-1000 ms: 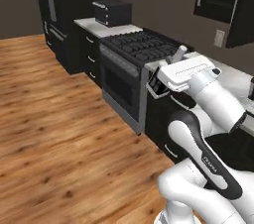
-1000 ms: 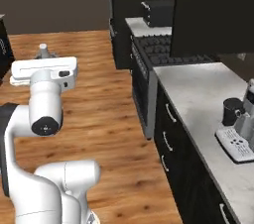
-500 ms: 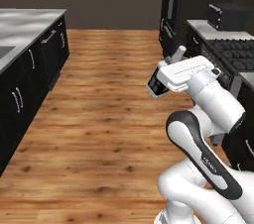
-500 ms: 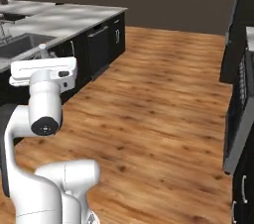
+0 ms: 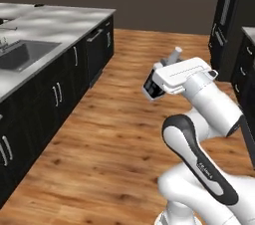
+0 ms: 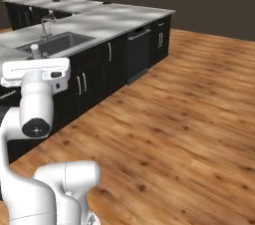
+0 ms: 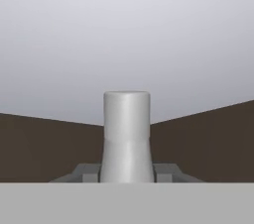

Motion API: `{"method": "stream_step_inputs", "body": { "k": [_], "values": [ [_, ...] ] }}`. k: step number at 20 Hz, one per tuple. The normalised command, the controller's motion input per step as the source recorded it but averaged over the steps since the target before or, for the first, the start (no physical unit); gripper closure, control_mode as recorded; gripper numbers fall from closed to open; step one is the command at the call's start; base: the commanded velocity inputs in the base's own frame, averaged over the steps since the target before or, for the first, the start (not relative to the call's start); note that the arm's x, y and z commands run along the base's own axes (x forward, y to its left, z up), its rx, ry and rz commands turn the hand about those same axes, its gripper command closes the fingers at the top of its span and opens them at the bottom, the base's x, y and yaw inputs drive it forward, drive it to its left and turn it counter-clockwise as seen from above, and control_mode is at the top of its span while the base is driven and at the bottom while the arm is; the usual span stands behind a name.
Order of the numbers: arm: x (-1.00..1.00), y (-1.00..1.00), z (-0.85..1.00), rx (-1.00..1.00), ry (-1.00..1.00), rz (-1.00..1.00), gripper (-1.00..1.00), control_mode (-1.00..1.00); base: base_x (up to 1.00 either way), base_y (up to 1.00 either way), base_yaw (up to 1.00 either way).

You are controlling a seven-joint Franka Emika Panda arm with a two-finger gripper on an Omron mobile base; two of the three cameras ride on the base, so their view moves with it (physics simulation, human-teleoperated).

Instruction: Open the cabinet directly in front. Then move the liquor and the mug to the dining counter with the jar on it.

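My gripper (image 5: 167, 64) is raised at chest height over the wooden floor and is shut on the liquor (image 5: 175, 55). The bottle's pale grey neck and cap stick up past the white hand. From the right base view the gripper (image 6: 36, 58) sits at the far left, with the liquor cap (image 6: 35, 49) poking above it. In the hand view the liquor neck (image 7: 126, 129) stands upright between the two fingertips (image 7: 85, 172), against a pale ceiling and dark wall. The cabinet and the mug are out of view.
A marble worktop with a sink (image 5: 27, 52) and dark cabinet fronts (image 5: 64, 84) runs along the left. Tall dark units (image 5: 234, 25) stand at the right. Wooden floor (image 6: 179, 119) stretches ahead beside the sink counter (image 6: 99, 22) and its faucet (image 6: 47, 24).
The whole picture has swung round with the base: the stove and right-hand counter are gone and the sink counter has come into view. The gripper keeps its hold on the liquor.
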Motion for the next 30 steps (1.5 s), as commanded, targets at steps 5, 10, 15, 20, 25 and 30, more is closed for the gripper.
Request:
{"method": "stream_step_inputs", "body": {
  "k": [5,10,15,20,25,30],
  "values": [
    [0.0,0.0,0.0,0.0,0.0,0.0,1.0,1.0,1.0,-0.38,0.01],
    [0.0,0.0,0.0,0.0,0.0,0.0,1.0,1.0,1.0,-0.29,-0.04],
    [0.0,0.0,0.0,0.0,0.0,0.0,1.0,1.0,1.0,-0.26,-0.07],
    [0.0,0.0,0.0,0.0,0.0,0.0,1.0,1.0,1.0,-0.25,-0.04],
    [0.0,0.0,0.0,0.0,0.0,0.0,1.0,1.0,1.0,-0.17,0.0],
    [0.0,0.0,0.0,0.0,0.0,0.0,1.0,1.0,1.0,-0.11,0.0]
  ]
}}
